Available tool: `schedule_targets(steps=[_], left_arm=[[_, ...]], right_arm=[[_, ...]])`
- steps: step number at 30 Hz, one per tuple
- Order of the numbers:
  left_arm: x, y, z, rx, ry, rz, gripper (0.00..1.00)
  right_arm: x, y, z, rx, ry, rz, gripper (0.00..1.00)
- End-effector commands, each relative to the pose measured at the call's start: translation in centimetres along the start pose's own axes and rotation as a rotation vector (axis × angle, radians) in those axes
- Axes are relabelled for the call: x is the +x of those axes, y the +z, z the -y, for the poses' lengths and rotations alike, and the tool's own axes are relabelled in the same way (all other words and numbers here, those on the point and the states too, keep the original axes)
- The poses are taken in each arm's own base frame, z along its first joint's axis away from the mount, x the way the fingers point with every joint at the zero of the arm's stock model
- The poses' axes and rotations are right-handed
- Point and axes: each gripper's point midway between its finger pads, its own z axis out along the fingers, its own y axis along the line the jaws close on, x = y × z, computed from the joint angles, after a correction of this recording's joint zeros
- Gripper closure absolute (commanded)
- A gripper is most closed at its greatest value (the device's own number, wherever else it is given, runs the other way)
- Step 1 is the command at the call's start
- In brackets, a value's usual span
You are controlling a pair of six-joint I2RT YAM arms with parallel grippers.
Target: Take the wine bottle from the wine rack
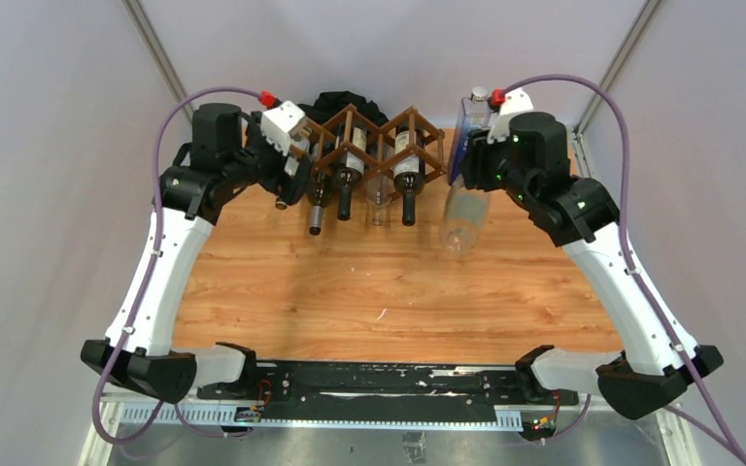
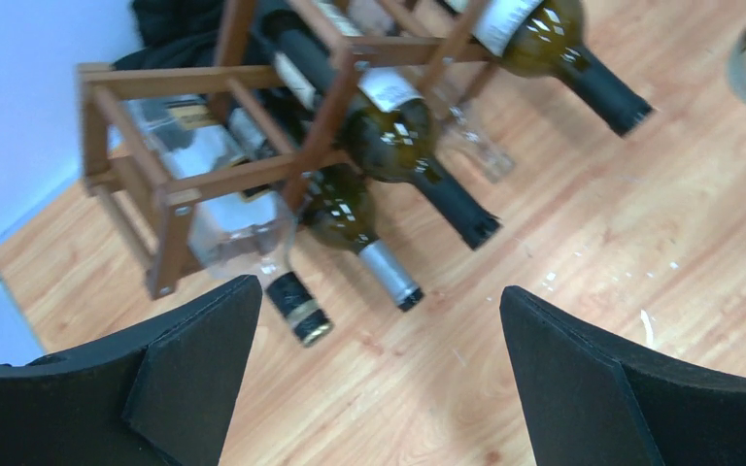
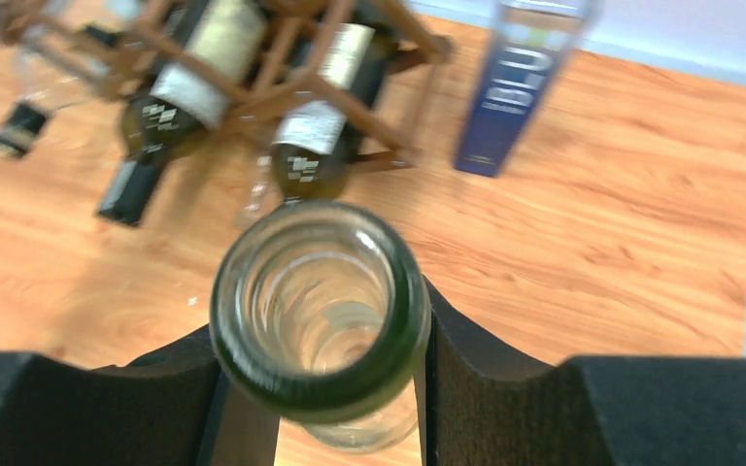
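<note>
Right gripper (image 3: 322, 388) clenches the clear wine bottle (image 3: 319, 301) right of the wine rack (image 2: 165, 243) — viewed end-on, far end blurred. Left gripper (image 2: 377, 291) gapes wide, left of it.

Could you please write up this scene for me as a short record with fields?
Rack: wine rack, far middle of table, several bottles lying in it
Left gripper: open, empty, at the rack's left end
Right gripper: shut on a clear bottle, held right of the rack
Other: blue bottle standing far right; black cloth behind rack
</note>
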Motion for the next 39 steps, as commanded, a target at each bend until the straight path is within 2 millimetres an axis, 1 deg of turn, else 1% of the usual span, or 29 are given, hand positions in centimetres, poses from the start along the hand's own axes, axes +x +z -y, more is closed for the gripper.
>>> schedule_targets(steps=[1, 3, 6, 8, 12, 17, 18, 21, 22, 26, 29, 32, 35, 39], left_arm=[[-0.5, -0.7, -3.1, -0.099, -0.067, -0.008, 0.0], [-0.3, -0.5, -4.2, -0.139, -0.072, -0.025, 0.0], [0.9, 0.0, -6.4, -0.234, -0.097, -0.089, 0.0], [1.3, 0.4, -7.1, -0.251, -0.13, -0.11, 0.0], [1.5, 0.7, -7.6, -0.251, -0.173, -0.11, 0.0], [0.7, 1.0, -7.4, -0.228, -0.188, -0.088, 0.0], [0.6, 1.1, -7.4, -0.224, -0.189, -0.086, 0.0], [0.0, 1.0, -7.4, -0.22, -0.193, -0.072, 0.0], [-0.1, 1.0, -7.4, -0.218, -0.193, -0.068, 0.0], [-0.2, 1.0, -7.2, -0.208, -0.192, -0.064, 0.0], [-0.2, 0.9, -7.1, -0.203, -0.184, -0.061, 0.0], [-0.4, 0.8, -7.2, -0.204, -0.172, -0.057, 0.0], [-0.8, 0.6, -7.1, -0.196, -0.158, -0.046, 0.0], [-1.2, 0.5, -6.9, -0.187, -0.16, -0.032, 0.0]], right_arm=[[-3.5, -1.5, 5.6, 0.159, 0.09, 0.148, 1.0], [-3.0, -0.8, 7.9, 0.239, 0.085, 0.128, 1.0], [-2.5, 0.0, 11.7, 0.387, 0.072, 0.112, 1.0], [-2.9, 0.7, 14.0, 0.443, 0.092, 0.13, 1.0], [-3.2, 2.9, 17.9, 0.524, 0.129, 0.155, 1.0], [-3.7, 6.0, 22.3, 0.616, 0.155, 0.187, 1.0], [-4.0, 6.3, 22.6, 0.622, 0.155, 0.197, 1.0], [-4.3, 8.4, 23.7, 0.628, 0.136, 0.21, 1.0], [-4.3, 9.3, 24.0, 0.631, 0.129, 0.214, 1.0], [-4.1, 11.5, 24.7, 0.627, 0.112, 0.248, 1.0], [-3.6, 13.1, 25.3, 0.629, 0.093, 0.243, 1.0], [-3.7, 14.1, 25.8, 0.634, 0.084, 0.256, 1.0], [-3.7, 14.7, 26.0, 0.633, 0.067, 0.272, 1.0], [-2.9, 15.4, 27.0, 0.605, 0.127, 0.276, 1.0]])
